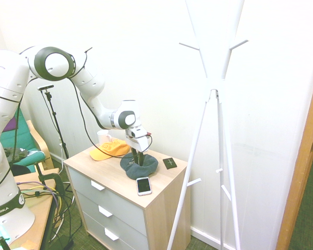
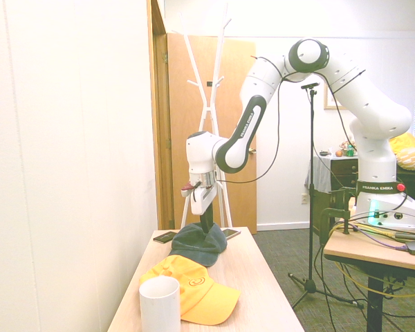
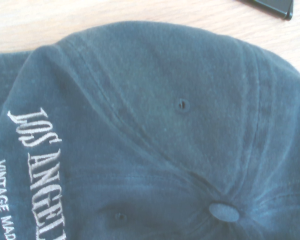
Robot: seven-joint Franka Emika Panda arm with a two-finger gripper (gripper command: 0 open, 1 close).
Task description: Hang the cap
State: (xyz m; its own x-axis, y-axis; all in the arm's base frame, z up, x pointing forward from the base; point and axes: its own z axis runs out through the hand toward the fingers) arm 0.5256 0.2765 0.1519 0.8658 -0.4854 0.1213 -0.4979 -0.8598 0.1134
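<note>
The cap (image 1: 147,168) is dark blue-grey and lies crown-up on the wooden dresser top (image 1: 107,171); it also shows in the second exterior view (image 2: 191,242). My gripper (image 1: 140,160) points straight down and presses into the cap's crown (image 2: 207,225). The wrist view is filled by the cap (image 3: 165,115) from very close, with its top button (image 3: 224,212) and pale stitched lettering (image 3: 40,170). The cap is not gripped yet. A white coat rack (image 1: 217,88) with short pegs stands right of the dresser.
An orange-yellow cap (image 1: 109,150) and a white cup (image 1: 103,136) sit on the dresser's far-left part. A white phone (image 1: 143,185) lies at the front edge and a small black square (image 1: 169,162) beside the cap. The wall is close behind.
</note>
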